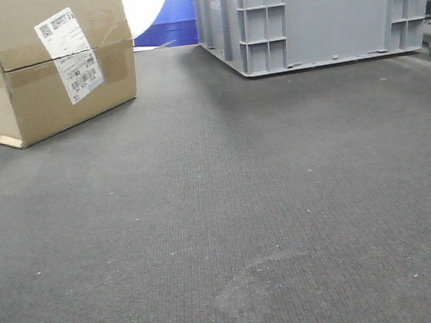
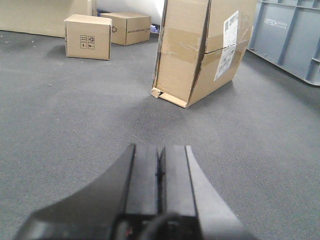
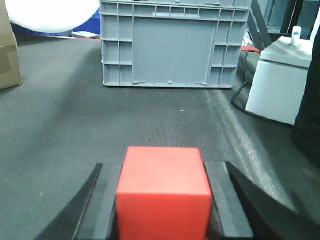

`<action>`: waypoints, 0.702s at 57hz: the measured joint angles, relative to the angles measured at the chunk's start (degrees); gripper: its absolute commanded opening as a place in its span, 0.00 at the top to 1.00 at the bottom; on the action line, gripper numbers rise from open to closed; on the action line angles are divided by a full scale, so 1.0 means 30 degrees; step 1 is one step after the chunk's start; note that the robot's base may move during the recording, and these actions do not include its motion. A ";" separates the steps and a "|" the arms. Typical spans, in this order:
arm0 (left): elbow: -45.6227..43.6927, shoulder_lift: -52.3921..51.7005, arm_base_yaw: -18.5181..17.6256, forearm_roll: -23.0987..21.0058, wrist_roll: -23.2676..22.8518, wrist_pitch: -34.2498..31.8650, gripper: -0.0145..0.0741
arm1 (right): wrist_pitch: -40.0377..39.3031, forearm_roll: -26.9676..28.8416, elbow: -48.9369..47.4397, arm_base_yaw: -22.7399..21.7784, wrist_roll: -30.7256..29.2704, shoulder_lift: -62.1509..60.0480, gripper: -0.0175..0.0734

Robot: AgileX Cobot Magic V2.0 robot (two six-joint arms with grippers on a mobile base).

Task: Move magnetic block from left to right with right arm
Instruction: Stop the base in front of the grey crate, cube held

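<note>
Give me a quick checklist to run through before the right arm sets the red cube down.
1. Grip: the small bright-red magnetic block sits between the right gripper fingers, both pads against its sides: ok.
2. Block level in the jaws, top face flat: ok.
3. Dark grey carpet ahead of the block bare as far as the big grey plastic crate: ok.
4. White boxy container and black cable to the right, clear of the path: ok.
5. Left gripper shut, holding nothing, pointing towards the large brown cardboard box: ok.
6. Height of the block above the carpet: cannot tell.
</note>
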 measured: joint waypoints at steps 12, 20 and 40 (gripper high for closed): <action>0.0000 0.0000 0.0000 0.0000 0.0000 0.0000 0.98 | -0.0166 0.0000 -0.0181 0.0000 0.0000 0.0000 0.44; 0.0000 0.0000 0.0000 0.0000 0.0000 0.0000 0.98 | 0.1878 0.0000 -0.2136 0.0000 0.0000 0.0583 0.44; 0.0000 0.0000 0.0000 0.0000 0.0000 0.0000 0.98 | 0.6698 0.0555 -0.7015 0.0206 0.4522 0.7705 0.44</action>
